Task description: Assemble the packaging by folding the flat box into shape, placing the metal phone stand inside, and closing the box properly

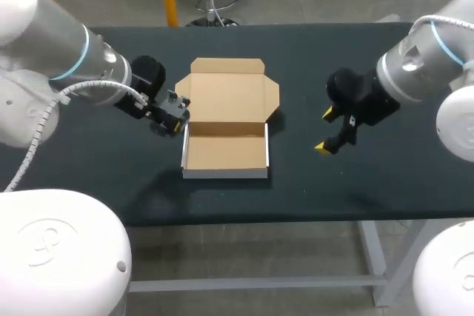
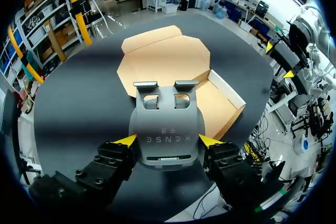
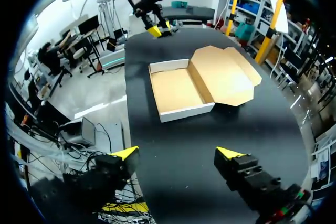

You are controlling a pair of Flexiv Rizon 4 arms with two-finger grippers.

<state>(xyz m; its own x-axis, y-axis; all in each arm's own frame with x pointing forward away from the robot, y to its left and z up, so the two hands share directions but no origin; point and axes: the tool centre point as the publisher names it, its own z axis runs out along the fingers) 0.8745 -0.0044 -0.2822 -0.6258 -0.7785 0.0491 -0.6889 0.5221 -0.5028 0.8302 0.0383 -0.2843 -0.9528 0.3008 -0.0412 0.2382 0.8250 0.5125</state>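
Left wrist view tells most of it: the left gripper (image 2: 167, 141) has its yellow tips pressed against both sides of the grey metal phone stand (image 2: 167, 124), pinching it, with the stand's two hooked lips pointing toward the box (image 2: 212, 100). From the head view, that gripper sits just beside the box's left wall (up by the corner where the lid hinges). The box stands in the middle of the black table (image 1: 385, 183), its base folded up with white outer walls and its lid (image 1: 227, 98) lying open and flat behind it. The right gripper (image 1: 325, 131) hangs well off to the box's right, fingers spread wide, nothing between them.
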